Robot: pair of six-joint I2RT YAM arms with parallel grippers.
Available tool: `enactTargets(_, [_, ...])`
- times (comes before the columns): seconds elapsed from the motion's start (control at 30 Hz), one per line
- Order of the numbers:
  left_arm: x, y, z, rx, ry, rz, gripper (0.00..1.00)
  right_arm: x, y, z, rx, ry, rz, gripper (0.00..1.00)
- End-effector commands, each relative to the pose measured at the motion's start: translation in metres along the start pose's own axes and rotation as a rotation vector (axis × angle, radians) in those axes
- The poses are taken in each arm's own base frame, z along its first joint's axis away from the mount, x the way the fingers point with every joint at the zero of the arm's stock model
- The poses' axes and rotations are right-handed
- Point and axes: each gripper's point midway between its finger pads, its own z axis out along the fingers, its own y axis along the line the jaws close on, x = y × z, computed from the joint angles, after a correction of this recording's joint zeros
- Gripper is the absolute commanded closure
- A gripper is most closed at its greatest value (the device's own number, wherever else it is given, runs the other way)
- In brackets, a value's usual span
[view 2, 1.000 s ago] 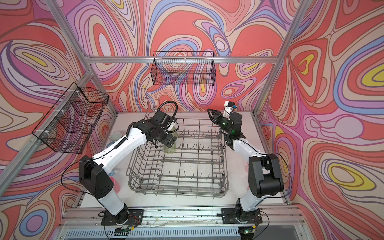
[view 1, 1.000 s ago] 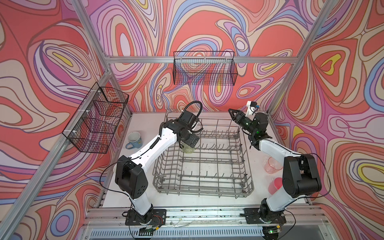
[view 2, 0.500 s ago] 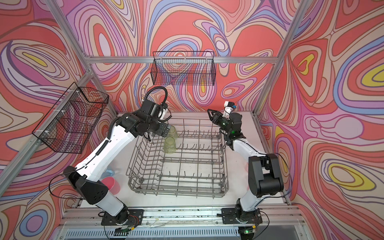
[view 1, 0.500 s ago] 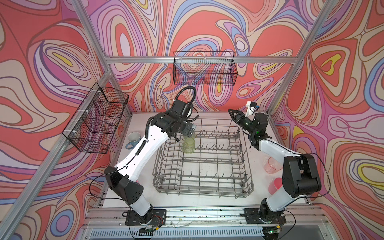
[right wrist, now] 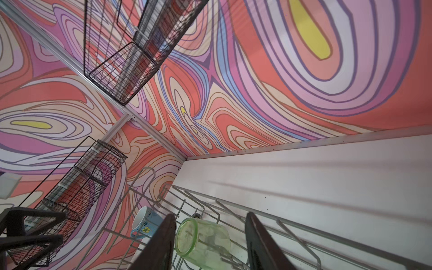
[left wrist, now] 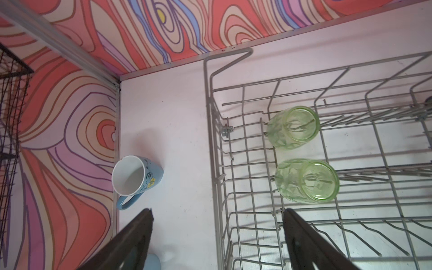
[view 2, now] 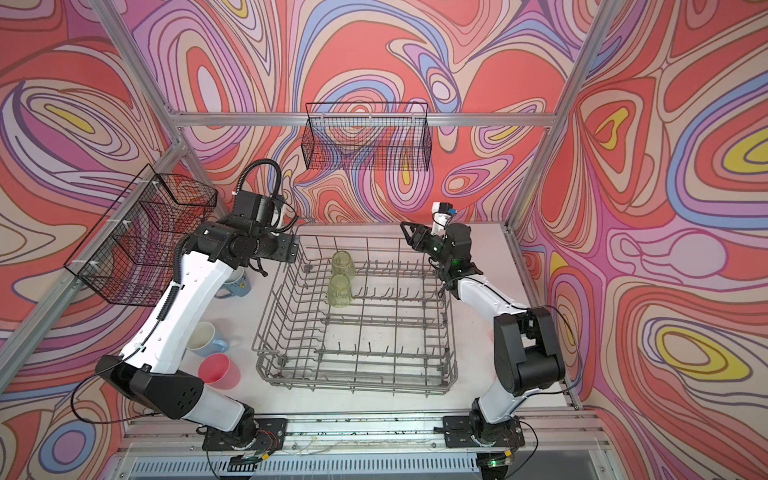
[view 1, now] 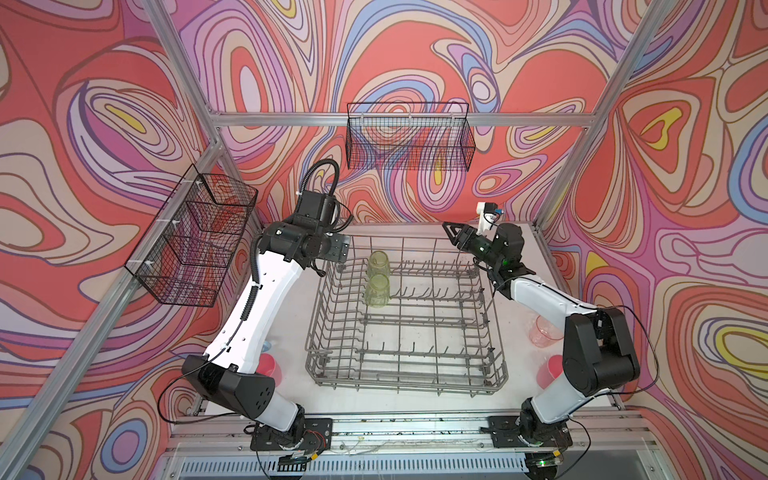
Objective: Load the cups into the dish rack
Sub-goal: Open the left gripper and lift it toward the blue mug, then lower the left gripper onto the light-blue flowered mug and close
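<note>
The grey wire dish rack (view 1: 399,386) (view 2: 353,384) fills the table's middle. Two yellow-green tumblers (view 1: 378,262) (view 1: 377,291) stand upside down on tines at its far left, also in the left wrist view (left wrist: 292,127) (left wrist: 306,180). My left gripper (left wrist: 217,211) hangs open and empty above the rack's far-left corner (view 2: 291,249). My right gripper (view 1: 451,232) (right wrist: 210,215) hovers open and empty over the far-right corner. Left of the rack stand two blue mugs (view 2: 237,282) (view 2: 205,338) and a pink cup (view 2: 218,370). On the right are a translucent pink tumbler (view 1: 544,332) and a pink cup (view 1: 550,372).
Black mesh baskets hang on the left wall (view 1: 195,241) and the back wall (view 1: 409,137). The left arm's white link (view 1: 257,307) leans over the cups on the left. The right arm's elbow (view 1: 598,349) stands beside the cups on the right.
My left gripper has let go of the second yellow-green tumbler in the rack, then risen and drawn back toward the far-left corner. The right arm has moved slightly to the left.
</note>
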Motion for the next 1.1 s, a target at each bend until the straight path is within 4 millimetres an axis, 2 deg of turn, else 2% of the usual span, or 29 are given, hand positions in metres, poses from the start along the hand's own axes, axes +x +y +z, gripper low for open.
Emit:
enactTargets(0.0, [0.012,0.027,0.008,-0.057,0.030,-0.085,0.11,0.001,0.029,0.004,-0.028,0.022,-0.136,0.50])
enactTargets(0.1, [0.023,0.045,0.024,-0.067,0.058,-0.163,0.11,0.010,0.047,0.009,-0.054,0.046,-0.201,0.50])
enactTargets(0.3, [0.041,0.077,0.053,-0.151,0.111,-0.223,0.12,0.024,0.071,0.015,-0.111,0.077,-0.251,0.50])
enactTargets(0.7, [0.071,0.121,0.122,-0.265,0.214,-0.285,0.15,0.034,0.098,0.011,-0.202,0.078,-0.350,0.51])
enactTargets(0.97, [0.077,0.133,0.163,-0.330,0.248,-0.244,0.17,0.039,0.121,0.001,-0.272,0.058,-0.431,0.51])
enactTargets(1.07, [0.082,0.138,0.174,-0.344,0.263,-0.236,0.23,0.041,0.124,-0.001,-0.283,0.049,-0.444,0.51])
